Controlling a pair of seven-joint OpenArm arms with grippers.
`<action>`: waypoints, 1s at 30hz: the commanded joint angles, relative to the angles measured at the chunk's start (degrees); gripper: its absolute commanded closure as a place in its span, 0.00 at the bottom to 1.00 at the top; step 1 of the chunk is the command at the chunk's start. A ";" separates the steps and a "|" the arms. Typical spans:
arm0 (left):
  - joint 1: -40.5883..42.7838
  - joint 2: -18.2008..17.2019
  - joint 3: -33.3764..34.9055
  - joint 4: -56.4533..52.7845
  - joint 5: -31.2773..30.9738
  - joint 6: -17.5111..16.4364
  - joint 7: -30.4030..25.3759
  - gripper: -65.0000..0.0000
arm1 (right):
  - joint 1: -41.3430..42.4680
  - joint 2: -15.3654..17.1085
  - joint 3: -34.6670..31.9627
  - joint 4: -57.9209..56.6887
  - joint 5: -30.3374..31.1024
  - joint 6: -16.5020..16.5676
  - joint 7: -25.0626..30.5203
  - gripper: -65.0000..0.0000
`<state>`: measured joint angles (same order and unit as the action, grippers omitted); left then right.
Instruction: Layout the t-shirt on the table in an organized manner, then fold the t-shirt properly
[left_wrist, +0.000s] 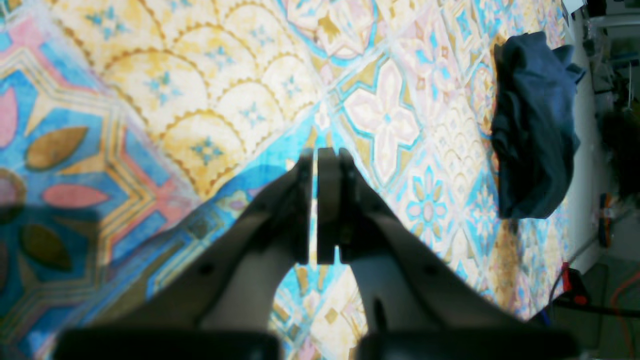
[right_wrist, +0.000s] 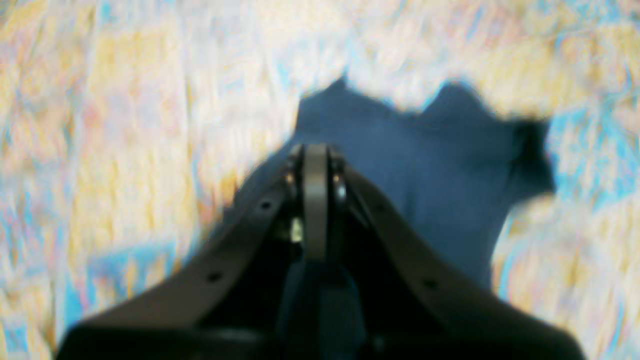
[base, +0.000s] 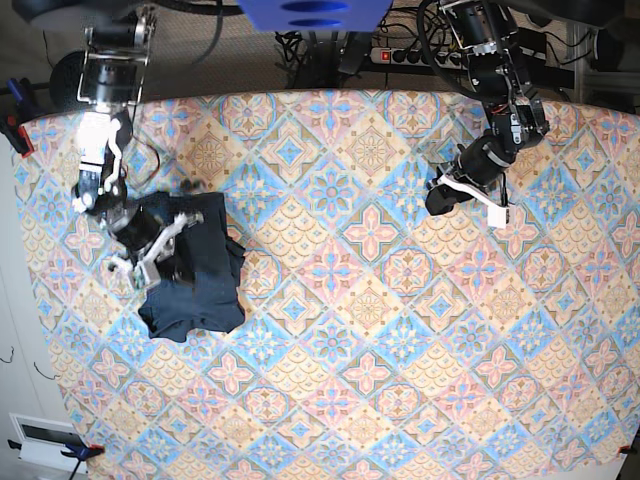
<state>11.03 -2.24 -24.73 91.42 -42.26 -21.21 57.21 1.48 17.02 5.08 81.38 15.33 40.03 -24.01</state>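
Seeing: we find the t-shirt (base: 190, 265) mostly flat, with a few wrinkles, on the table (base: 380, 400), at its left side in the base view.
Right gripper (base: 150, 252): jaws together over the shirt; whether cloth is pinched, we cannot tell.
Left gripper (left_wrist: 315, 155): jaws together, holding nothing, above bare table, well apart from the shirt.

Overhead base view of the whole table (base: 330, 300); two close wrist views, all sharing the t-shirt (base: 195, 270).

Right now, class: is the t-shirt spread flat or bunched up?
Mostly flat: the t-shirt lies lightly wrinkled near the table edge.
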 joint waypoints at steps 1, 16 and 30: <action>-0.61 -0.27 -0.02 0.85 -1.12 -0.46 -0.73 1.00 | 0.41 0.79 0.15 2.00 1.06 -0.03 1.46 1.00; -0.70 -0.27 -0.02 1.11 -1.30 -0.46 -0.73 1.00 | -1.87 0.79 -0.20 -14.70 0.98 -0.03 1.81 1.00; -0.17 -0.35 -0.02 1.37 -1.39 -0.55 -0.64 1.00 | -7.32 0.96 -0.11 2.53 9.85 -0.03 1.46 1.00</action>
<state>11.33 -2.24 -24.73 91.59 -42.46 -21.23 57.25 -7.11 17.15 4.64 82.74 23.86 39.86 -24.77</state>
